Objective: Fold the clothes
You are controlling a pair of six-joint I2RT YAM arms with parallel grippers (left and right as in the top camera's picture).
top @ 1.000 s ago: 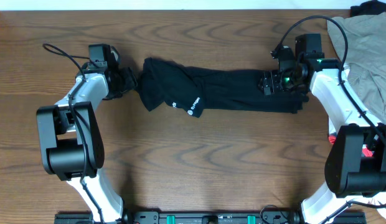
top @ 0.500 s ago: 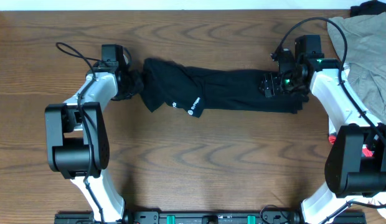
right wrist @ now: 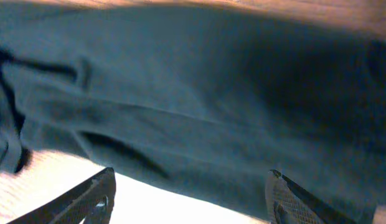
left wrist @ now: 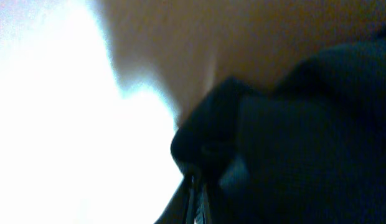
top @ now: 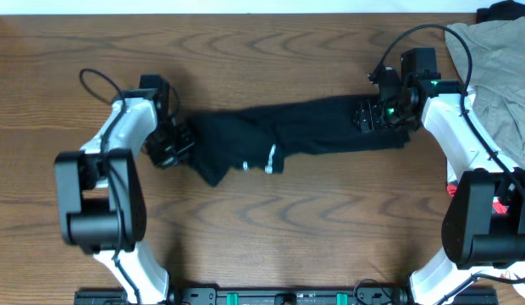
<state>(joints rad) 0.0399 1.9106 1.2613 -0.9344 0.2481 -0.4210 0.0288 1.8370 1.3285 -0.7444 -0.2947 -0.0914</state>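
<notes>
Black garment (top: 313,127), laid lengthwise on table (top: 262,220): left gripper (top: 182,144) clamped on its end, presumably for drawing it over; right gripper (top: 366,115) spread wide above opposite end, fabric lying beyond its fingertips, ungripped.

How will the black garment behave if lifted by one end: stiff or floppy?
Probably floppy: the black garment lies creased, bunching where jaws of the left gripper pinch it. Likely light, since it lies thin and flat on the table.

Clothes (left wrist: 305,143) blurred in left wrist view; beige garment (top: 508,85) cropped.
</notes>
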